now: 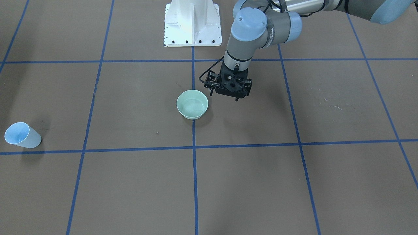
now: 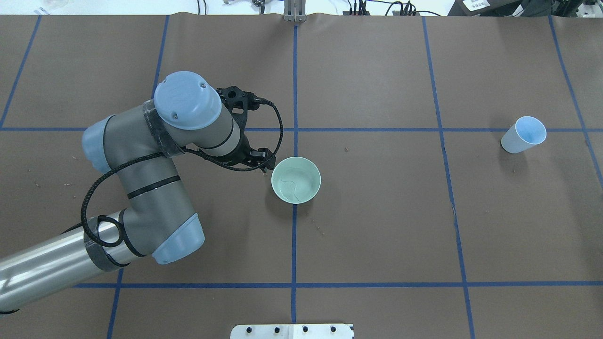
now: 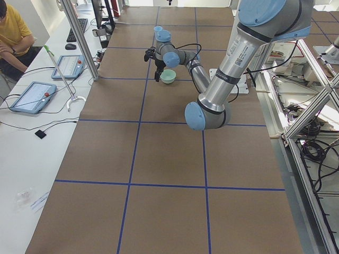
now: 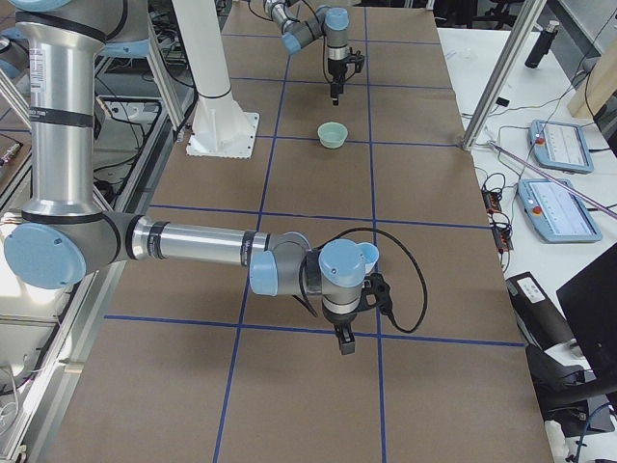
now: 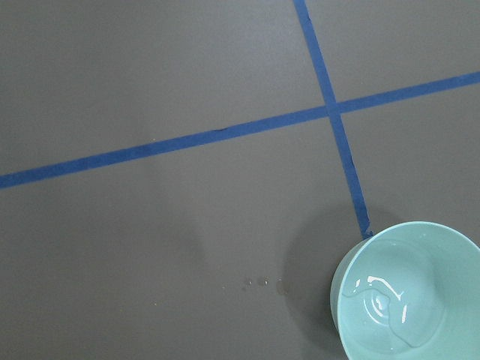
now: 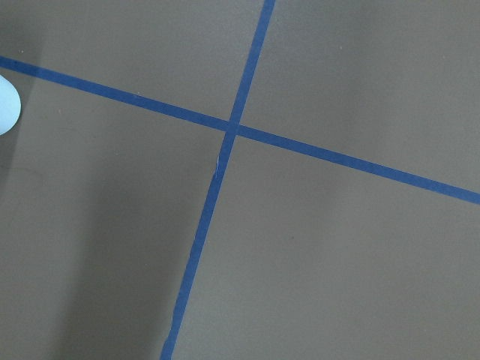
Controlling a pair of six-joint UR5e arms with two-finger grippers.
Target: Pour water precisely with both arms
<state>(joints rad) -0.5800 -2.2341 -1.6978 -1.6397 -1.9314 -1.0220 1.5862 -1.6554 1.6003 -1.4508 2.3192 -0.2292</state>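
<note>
A pale green bowl [image 1: 192, 104] [image 2: 296, 180] stands mid-table holding a little water [image 5: 384, 301], which shows as glints and a ripple outline. My left gripper [image 1: 224, 96] [image 2: 266, 165] hangs pointing down just beside the bowl's rim, on the robot's left of it, open and holding nothing. A light blue cup [image 1: 21, 135] [image 2: 524, 134] stands upright far to the robot's right. My right gripper [image 4: 344, 340] hovers next to that cup [image 4: 367, 256]; I cannot tell whether it is open or shut. The right wrist view shows only a sliver of the cup [image 6: 6, 105].
Several small droplets [image 5: 262, 282] lie on the brown table cover beside the bowl. The white pedestal [image 1: 192, 24] stands at the robot's side. Beyond the far edge, a person [image 3: 13, 32] sits at a bench with tablets [image 3: 32, 95] and metal frame posts [image 3: 79, 39].
</note>
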